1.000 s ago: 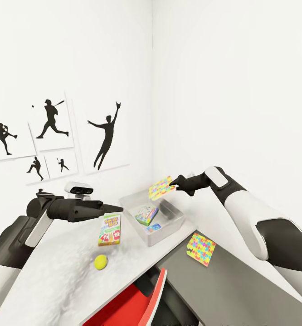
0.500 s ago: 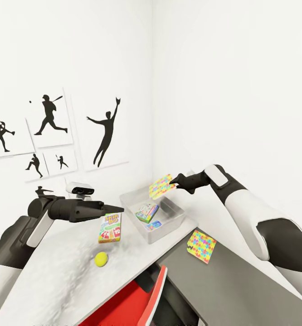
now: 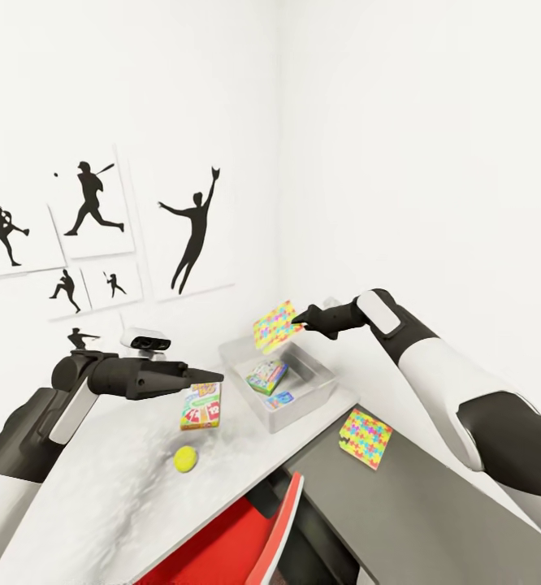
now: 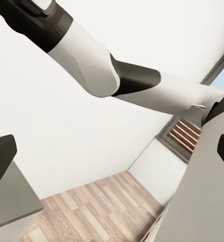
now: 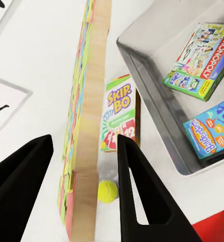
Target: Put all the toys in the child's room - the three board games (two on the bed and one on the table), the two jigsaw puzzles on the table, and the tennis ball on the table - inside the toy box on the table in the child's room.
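The right end effector (image 3: 300, 315) grips a jigsaw puzzle (image 3: 272, 326) above the toy box (image 3: 303, 404). The left end effector (image 3: 212, 376), fingers apart, holds nothing.

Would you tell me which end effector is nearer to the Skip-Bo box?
Left. The left end effector hovers some way from the Skip-Bo box; the right end effector holds a jigsaw puzzle over the toy box.

A jigsaw puzzle (image 3: 273, 326) hangs tilted above the toy box (image 3: 303, 404), which holds two board games (image 3: 267, 374). Beside the box lie a third game (image 3: 200, 406), tennis ball (image 3: 185, 459) and second puzzle (image 3: 365, 438).
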